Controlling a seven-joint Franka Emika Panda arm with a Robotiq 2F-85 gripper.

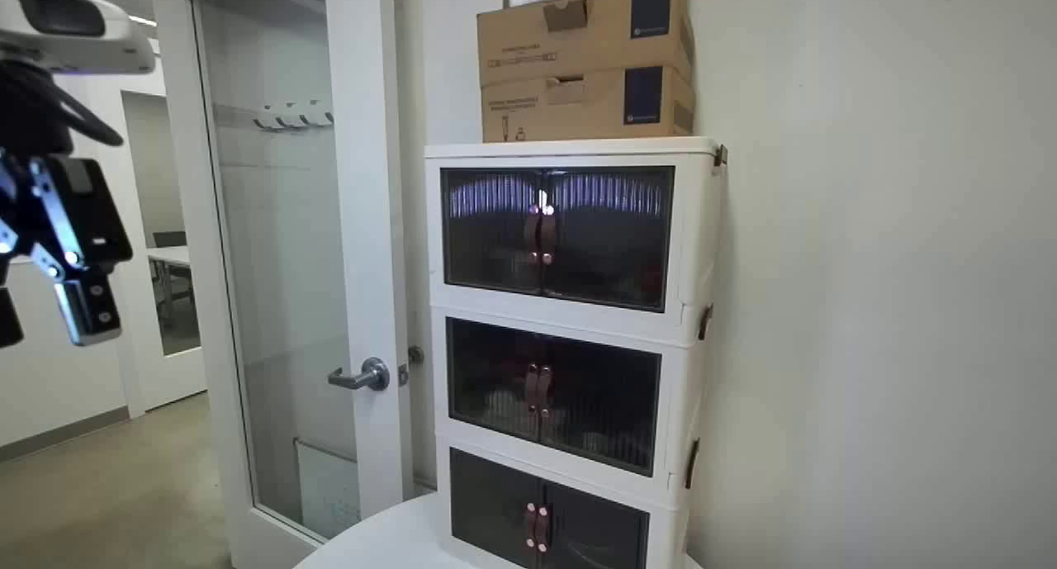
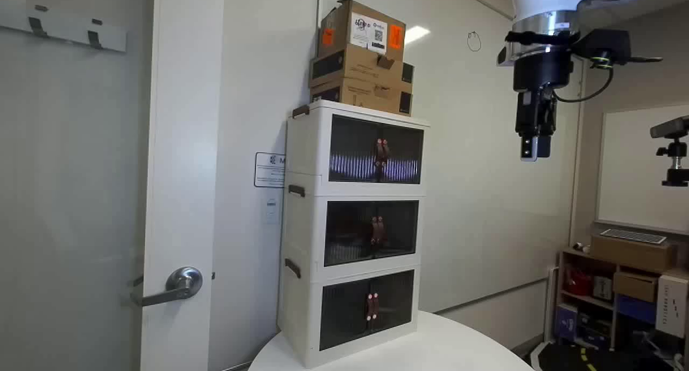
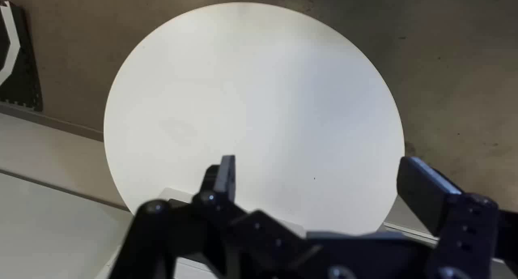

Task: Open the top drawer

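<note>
The top drawer (image 1: 611,251) is the uppermost of three stacked white-framed compartments. Its smoky dark front has two closed door panels with brown handles (image 1: 541,234) meeting in the middle. It also shows in an exterior view (image 2: 352,145), with its handles (image 2: 381,152) side by side. My gripper (image 1: 49,321) hangs pointing down at the left edge there, well apart from the stack. It also hangs in an exterior view (image 2: 535,149), to the right of the drawer and touching nothing. In the wrist view the gripper (image 3: 319,175) is wide open and empty. The drawer front is not seen there.
Cardboard boxes (image 1: 578,106) stand on the stack's top. The stack stands on a round white table (image 3: 259,88). A glass-paned door (image 1: 372,222) with a lever handle (image 1: 363,376) is beside the stack. A wall (image 1: 875,263) is close on the other side.
</note>
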